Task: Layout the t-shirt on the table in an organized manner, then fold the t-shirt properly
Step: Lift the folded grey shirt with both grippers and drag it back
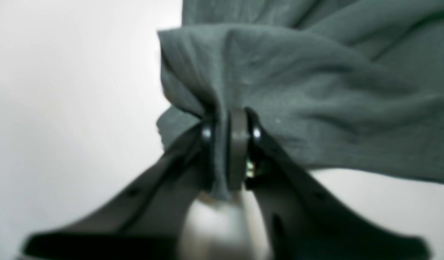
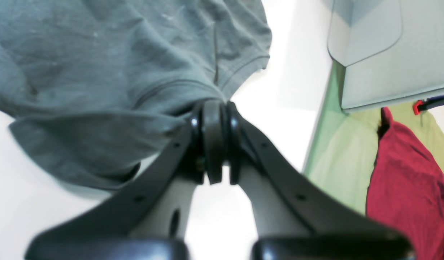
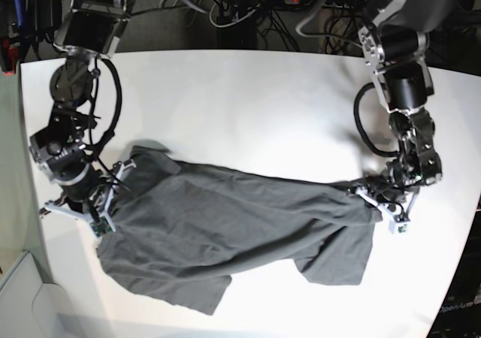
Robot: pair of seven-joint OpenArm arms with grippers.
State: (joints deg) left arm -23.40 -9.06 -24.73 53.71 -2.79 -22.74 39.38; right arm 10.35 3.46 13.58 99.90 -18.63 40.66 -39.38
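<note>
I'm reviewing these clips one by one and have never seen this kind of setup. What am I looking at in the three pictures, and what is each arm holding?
Two robot arms stand at a white table, seen from above in the base picture. Between them lies a dark grey t-shirt, stretched and wrinkled, not yet flat. The other two pictures come from cameras on the wrists, looking along each gripper. The left gripper, at the right of the overhead picture, pinches a bunch of the cloth. The right gripper, at the left there, is shut on the shirt near a hemmed sleeve edge. Beyond the table edge its camera also shows a red cloth on something green.
</note>
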